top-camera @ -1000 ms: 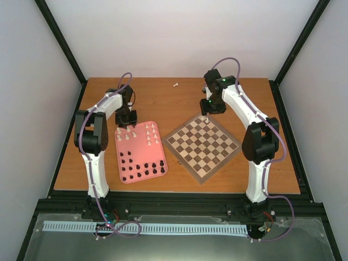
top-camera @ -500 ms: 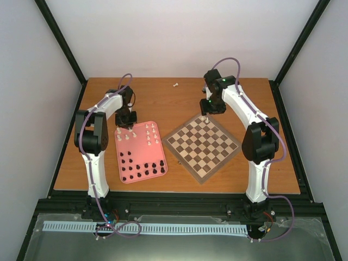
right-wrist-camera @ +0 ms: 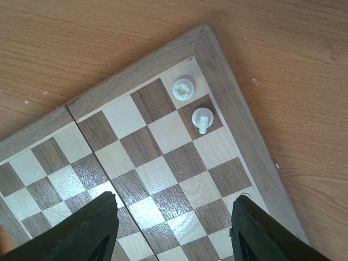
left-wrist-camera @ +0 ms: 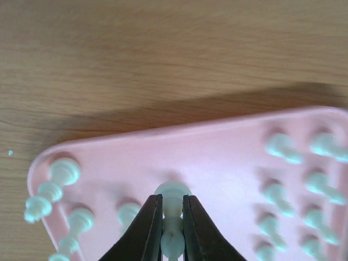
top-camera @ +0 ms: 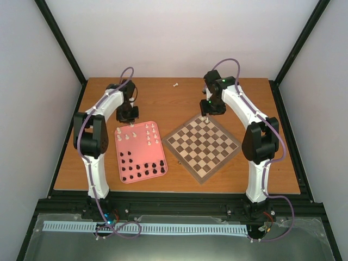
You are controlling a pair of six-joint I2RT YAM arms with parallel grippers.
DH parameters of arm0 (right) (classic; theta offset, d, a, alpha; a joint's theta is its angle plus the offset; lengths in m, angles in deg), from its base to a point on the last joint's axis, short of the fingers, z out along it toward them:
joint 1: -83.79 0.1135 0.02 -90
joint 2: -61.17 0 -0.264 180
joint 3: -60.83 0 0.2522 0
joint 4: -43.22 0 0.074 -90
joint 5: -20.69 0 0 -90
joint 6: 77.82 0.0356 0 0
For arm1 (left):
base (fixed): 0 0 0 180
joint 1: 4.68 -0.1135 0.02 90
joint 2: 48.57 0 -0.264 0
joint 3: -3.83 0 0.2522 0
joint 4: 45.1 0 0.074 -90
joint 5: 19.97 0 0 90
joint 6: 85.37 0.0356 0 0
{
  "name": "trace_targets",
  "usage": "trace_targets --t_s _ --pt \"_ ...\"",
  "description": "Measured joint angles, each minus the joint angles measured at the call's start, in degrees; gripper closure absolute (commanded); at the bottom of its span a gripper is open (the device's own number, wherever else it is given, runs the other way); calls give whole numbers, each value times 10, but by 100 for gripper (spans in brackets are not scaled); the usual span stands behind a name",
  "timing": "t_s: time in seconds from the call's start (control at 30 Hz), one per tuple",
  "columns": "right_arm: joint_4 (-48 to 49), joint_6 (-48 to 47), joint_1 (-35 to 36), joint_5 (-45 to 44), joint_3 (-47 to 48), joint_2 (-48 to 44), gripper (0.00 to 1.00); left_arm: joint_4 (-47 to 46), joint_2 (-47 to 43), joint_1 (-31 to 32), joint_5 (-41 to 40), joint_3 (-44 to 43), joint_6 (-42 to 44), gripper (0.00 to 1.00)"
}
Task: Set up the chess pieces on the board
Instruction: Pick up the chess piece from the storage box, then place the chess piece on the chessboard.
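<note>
Orange-brown wood grain covers the desk, which sits in a booth of plain pale walls with black posts slanting up at the far corners and a dark metal rail along the near edge, where a pale slotted strip lies. On the left part of the desk a pink tray with rounded corners lies flat. It carries the white pieces standing in its far half and the black pieces in its near half. Over the tray's far left corner hangs the left end effector, its two dark fingers pressed in on the stem of one cream-white piece, whose round base shows just beyond the fingertips. Whether that base touches the tray cannot be told. Towards the middle, near the far edge of the desk, a small white thing lies alone on bare wood. Right of the tray, close beside it but apart, lies the board, turned so that one corner points away from the arms. Two white chess pieces stand on adjoining squares at that far corner, one on the corner square itself. The right end effector hovers over them with its fingers spread wide, gripping nothing.
</note>
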Motion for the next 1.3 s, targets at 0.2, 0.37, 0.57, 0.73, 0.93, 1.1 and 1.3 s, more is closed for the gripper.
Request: trace_targets --t_s 0.2,0.37,0.57,0.73,0.93,1.1,1.3 --pt "9 15 -1 -1 -14 -7 42 34 -30 89 3 -84 -2 89" --pt "26 34 -19 -6 -70 -49 42 45 -23 200 26 -151 -14 89" --pt "48 50 -76 -14 -151 -127 41 55 42 300 49 -228 -24 89" --pt "58 52 -97 -14 -205 -166 41 58 120 341 64 -286 -32 90" --pt "67 51 -101 -9 -239 -182 41 63 205 362 74 -356 -36 89" --pt "78 51 -103 1 -257 -189 41 67 219 364 74 -359 -35 81" --pt "86 51 -103 8 -262 -189 41 67 220 364 75 -359 -34 66"
